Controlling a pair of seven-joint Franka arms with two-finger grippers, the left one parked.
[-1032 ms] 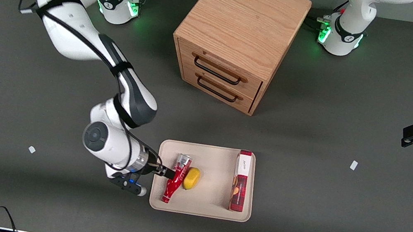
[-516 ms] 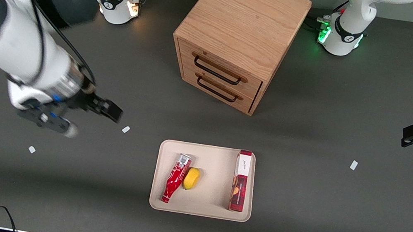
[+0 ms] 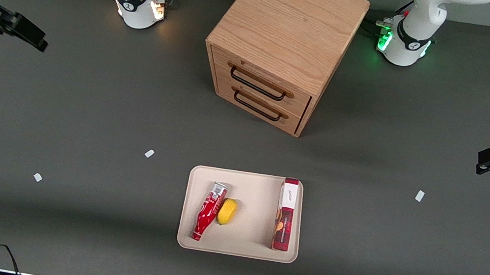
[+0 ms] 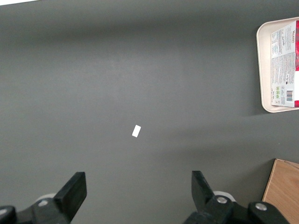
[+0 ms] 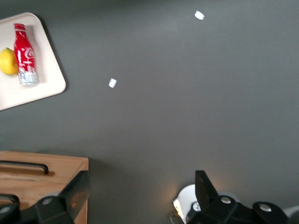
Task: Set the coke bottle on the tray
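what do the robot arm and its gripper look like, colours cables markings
The working arm's base is glossy white with a black band and a warm orange-white light, with black cables trailing from it. Its gripper, up near the working arm's end of the table, is matte black with two blocky fingers, spread open in the right wrist view, mounted with visible silver screws.

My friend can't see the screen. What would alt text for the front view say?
A red coke bottle lies on its side on a beige tray, touching a lemon, with a red-and-white box along the tray's edge toward the parked arm. The gripper, fingers open, hangs toward the working arm's end of the table; a wooden drawer cabinet stands farther back.
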